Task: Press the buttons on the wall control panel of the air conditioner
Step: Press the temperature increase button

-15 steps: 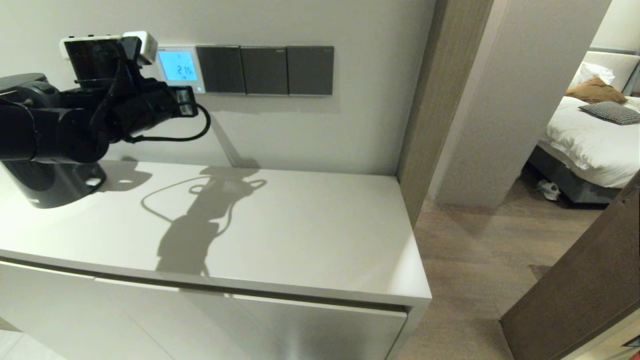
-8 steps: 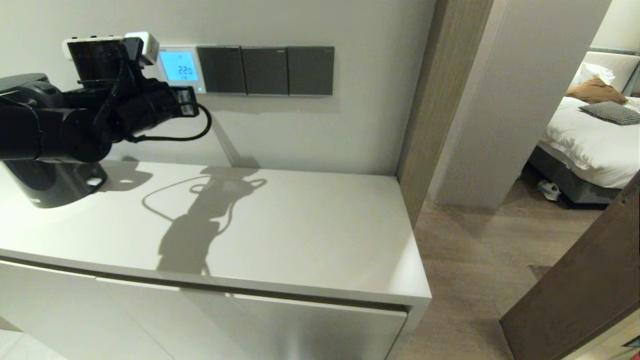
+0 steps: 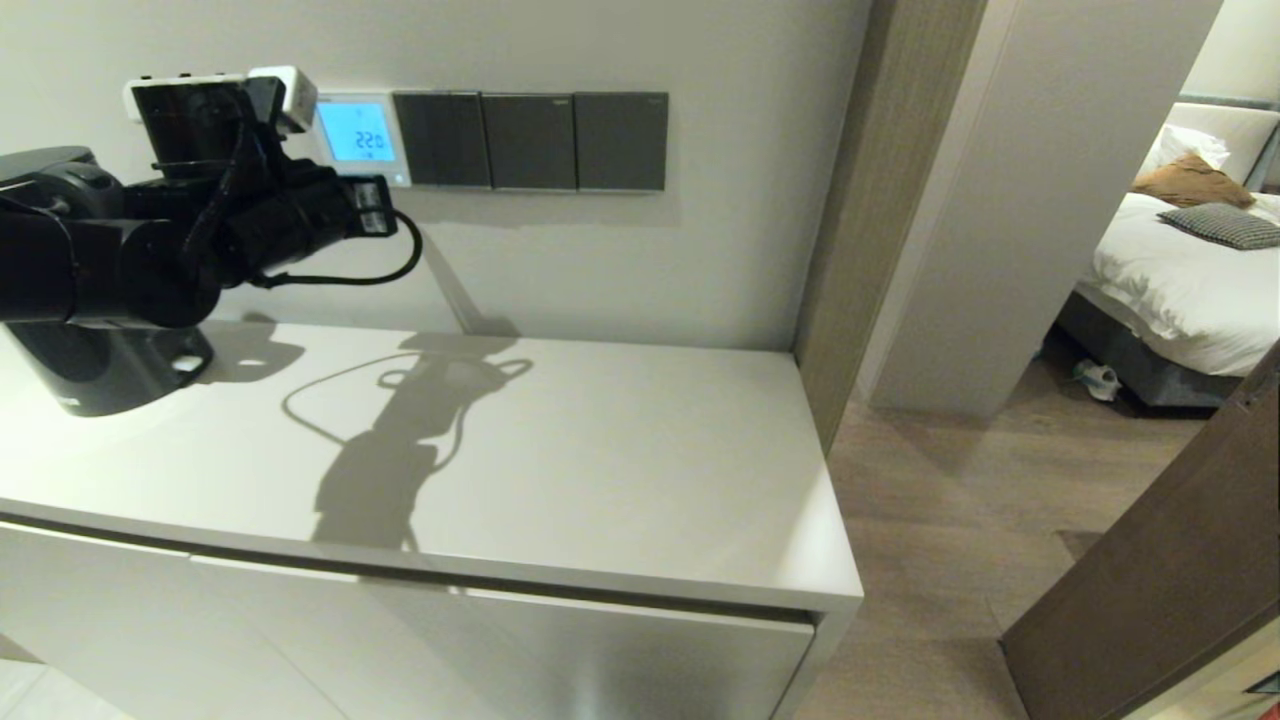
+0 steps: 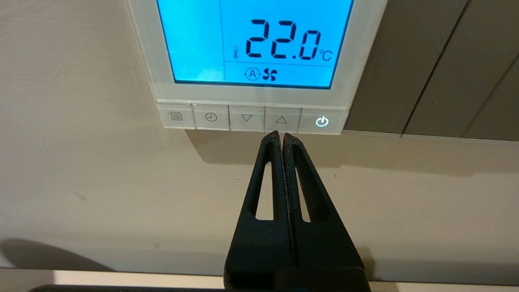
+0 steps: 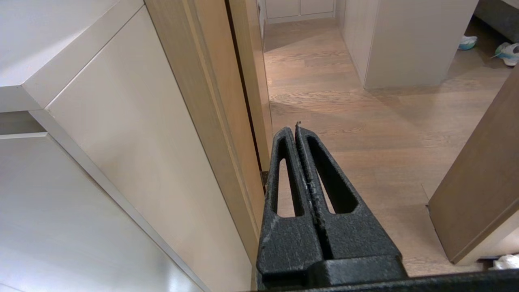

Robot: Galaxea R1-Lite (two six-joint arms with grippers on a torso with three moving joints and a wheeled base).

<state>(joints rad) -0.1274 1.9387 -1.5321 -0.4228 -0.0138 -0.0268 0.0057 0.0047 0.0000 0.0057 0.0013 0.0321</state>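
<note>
Closed left gripper [image 4: 280, 134] fingertips point just below control panel [image 4: 251, 61] up button [image 4: 281, 119].

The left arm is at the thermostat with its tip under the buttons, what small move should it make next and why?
Probably a slight push forward and up onto the up-arrow button. The left gripper, jaws shut, sits at the lower edge of the control panel, right below the up-arrow button. The display reads 22.0. The right gripper hangs beside the cabinet.

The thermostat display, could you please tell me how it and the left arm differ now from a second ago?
The thermostat display went from 21.5 to 22.0. The left gripper, jaws shut, barely shifted and still sits just below the up-arrow button. The right gripper stays parked beside the cabinet.
</note>
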